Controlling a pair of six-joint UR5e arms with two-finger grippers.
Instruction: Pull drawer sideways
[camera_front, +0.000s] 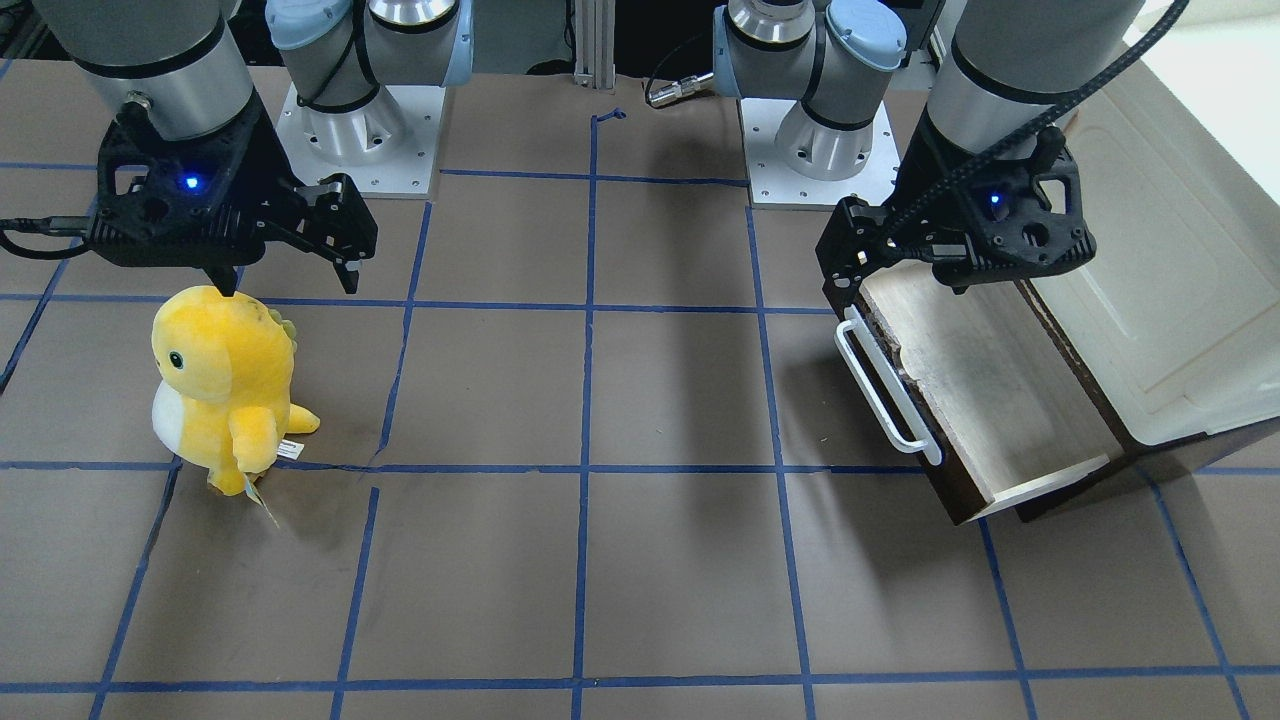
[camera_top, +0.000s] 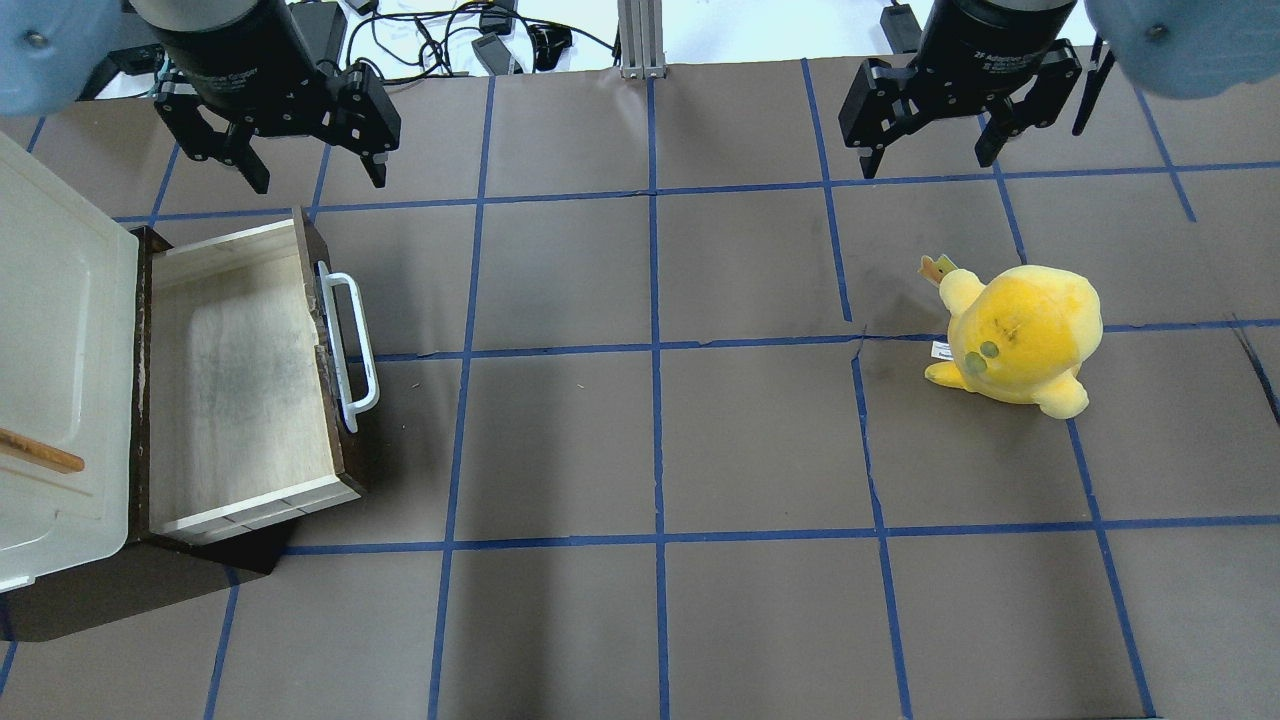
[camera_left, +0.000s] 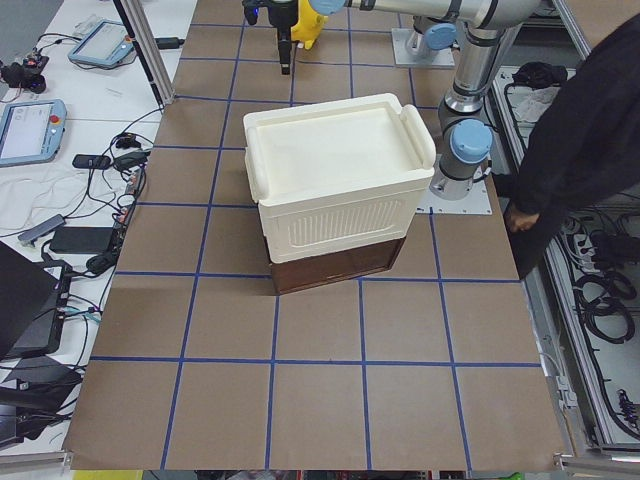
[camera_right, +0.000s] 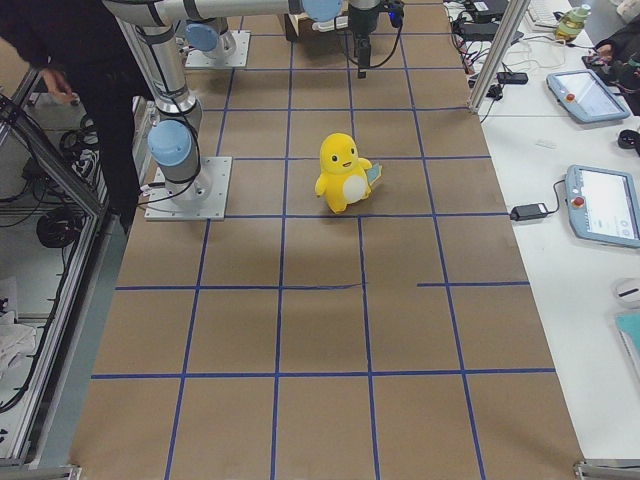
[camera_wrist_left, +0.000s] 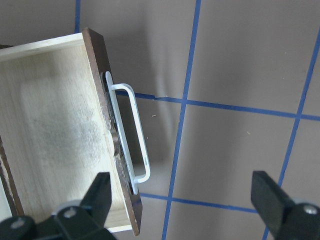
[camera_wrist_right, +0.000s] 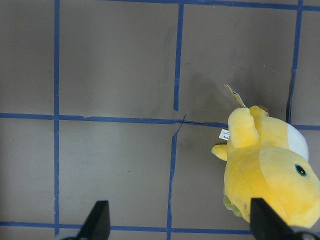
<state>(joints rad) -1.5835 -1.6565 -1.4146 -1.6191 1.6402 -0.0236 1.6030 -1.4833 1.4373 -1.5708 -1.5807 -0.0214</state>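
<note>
Drawer: rigid wood, empty, probably light. Best hold is the white bar handle. Left gripper and right gripper both spread, holding nothing.

One camera sits high behind the robot and looks down on the table. Another faces the robot from across it, so sides swap. Both show the drawer and the yellow toy. Two far cameras look along the table, one from each end; things at the far end are too small to tell well. Each wrist camera looks straight down from close: left at the drawer, right at the toy.
</note>
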